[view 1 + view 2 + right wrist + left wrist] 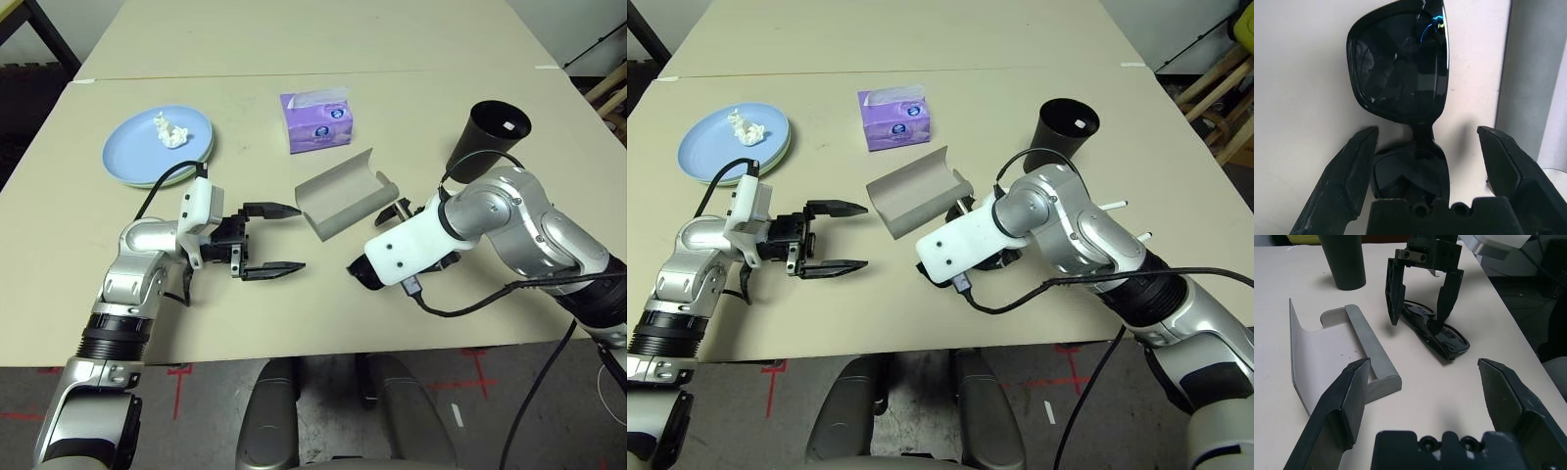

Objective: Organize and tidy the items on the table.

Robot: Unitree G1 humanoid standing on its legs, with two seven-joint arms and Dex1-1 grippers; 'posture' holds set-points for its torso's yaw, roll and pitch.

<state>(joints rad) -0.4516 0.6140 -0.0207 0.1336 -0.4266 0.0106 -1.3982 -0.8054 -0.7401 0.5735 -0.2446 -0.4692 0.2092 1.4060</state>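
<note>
Early going. Right end effector (1420,293) spread wide, straddling black sunglasses (1436,331) flat on the desk (411,98), beside open grey case (345,194). Left end effector (276,238) spread, empty. Tissue (168,129) on plates (157,147); packing not yet done.

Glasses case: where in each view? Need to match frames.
Left eye: glasses case, mid-table, nearer than tissue box.
Right eye: glasses case, centre-left.
Left wrist: glasses case beside left tool.
Right wrist: probably the grey strip past the sunglasses.
Landmark: black cup.
</note>
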